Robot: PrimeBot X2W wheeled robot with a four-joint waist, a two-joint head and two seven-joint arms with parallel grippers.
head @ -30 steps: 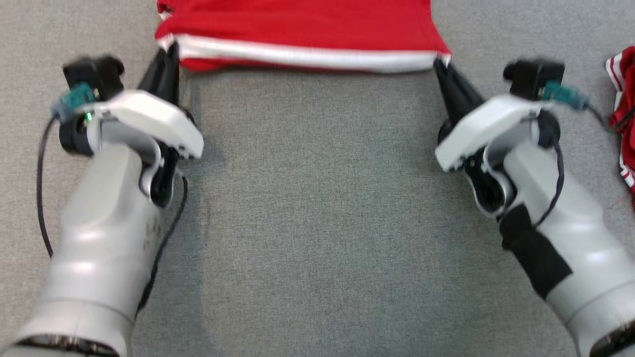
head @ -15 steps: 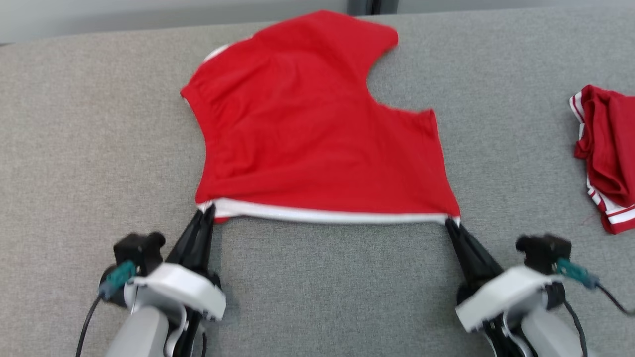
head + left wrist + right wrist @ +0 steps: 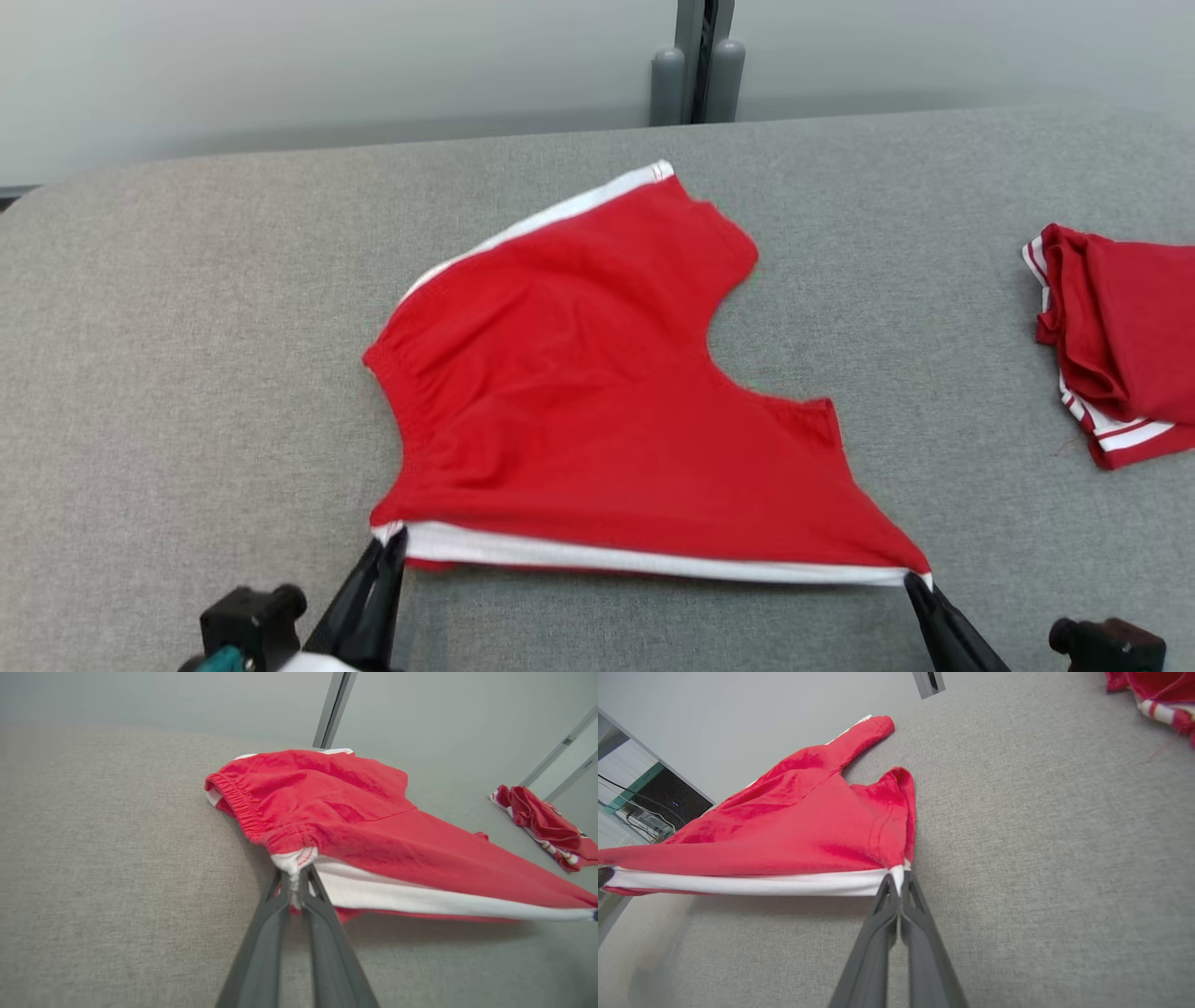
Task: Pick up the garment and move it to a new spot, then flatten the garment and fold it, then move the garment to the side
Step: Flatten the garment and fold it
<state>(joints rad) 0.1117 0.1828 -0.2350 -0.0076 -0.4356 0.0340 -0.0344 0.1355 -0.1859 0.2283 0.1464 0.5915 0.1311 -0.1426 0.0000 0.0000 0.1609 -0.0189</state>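
In the head view, the red garment [image 3: 597, 411] lies spread over the middle of the grey surface [image 3: 187, 373], with its white-banded hem across the lower part of the frame. The left gripper [image 3: 390, 546], at the lower left, pinches the hem's left corner. The right gripper [image 3: 922, 590], at the lower right, pinches its right corner. A second red garment [image 3: 1116, 336] sits crumpled at the right edge, well apart. In the left wrist view, the left gripper [image 3: 294, 882] rises from the bottom centre, pressed together on the white corner. The hem stretches to the right edge, raised off the surface with a shadow under it. In the right wrist view, the right gripper [image 3: 899, 879] clamps the other corner at mid-frame, and the hem runs to the left edge.
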